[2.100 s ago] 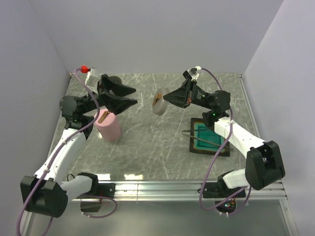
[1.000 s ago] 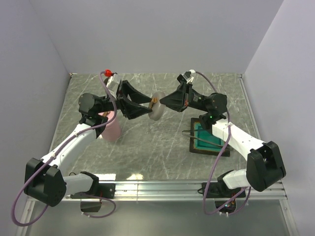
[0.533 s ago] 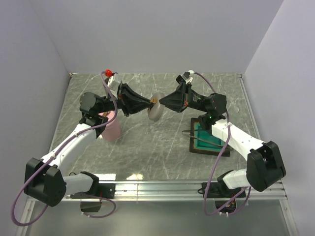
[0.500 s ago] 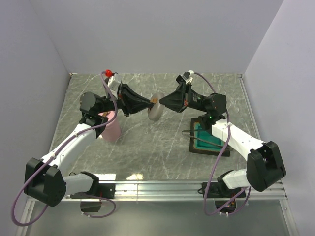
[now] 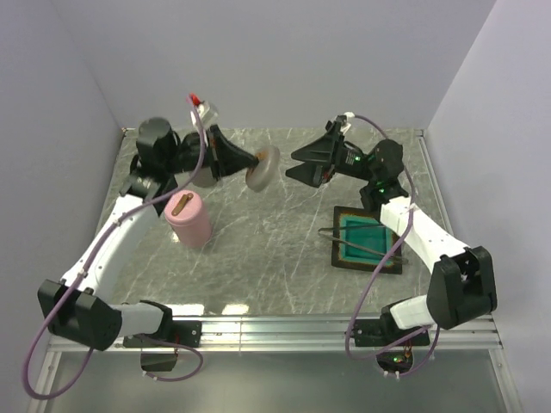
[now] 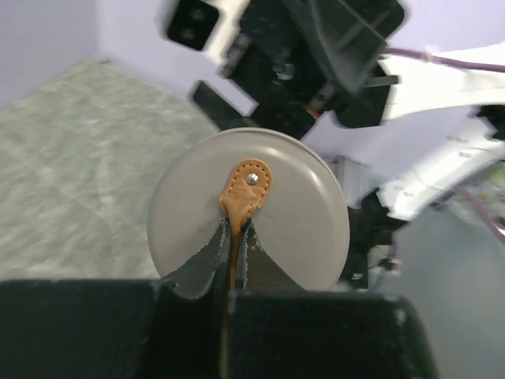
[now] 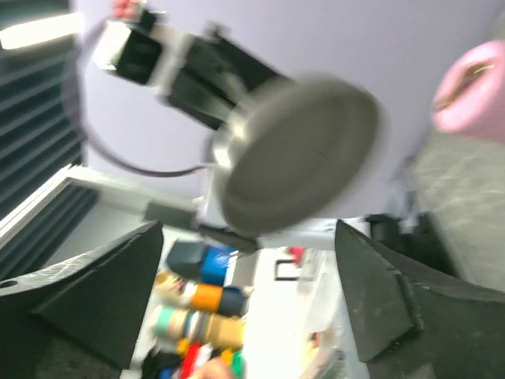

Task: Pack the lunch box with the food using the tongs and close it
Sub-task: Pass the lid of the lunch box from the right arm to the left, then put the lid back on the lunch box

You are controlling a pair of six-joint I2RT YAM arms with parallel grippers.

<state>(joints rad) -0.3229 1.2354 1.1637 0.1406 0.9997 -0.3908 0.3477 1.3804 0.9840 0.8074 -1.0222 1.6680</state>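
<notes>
Marbled tabletop (image 5: 275, 249) carries the pink lunch box (image 5: 191, 222) at left. Aloft nearby, left fingers (image 6: 193, 272) pinch the round lid (image 6: 300, 229) by its leather tab (image 6: 246, 183); it looks light and rigid, best held there. Right fingers (image 7: 87, 292) gape wide, empty.

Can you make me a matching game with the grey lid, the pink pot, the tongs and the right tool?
1 grey lid
2 pink pot
3 tongs
4 right tool

A lying on the teal tray
B open, holding nothing
C pinched by its tan tab in the left tool
D on the table, left side

Pairs: 1-C, 2-D, 3-A, 4-B
</notes>
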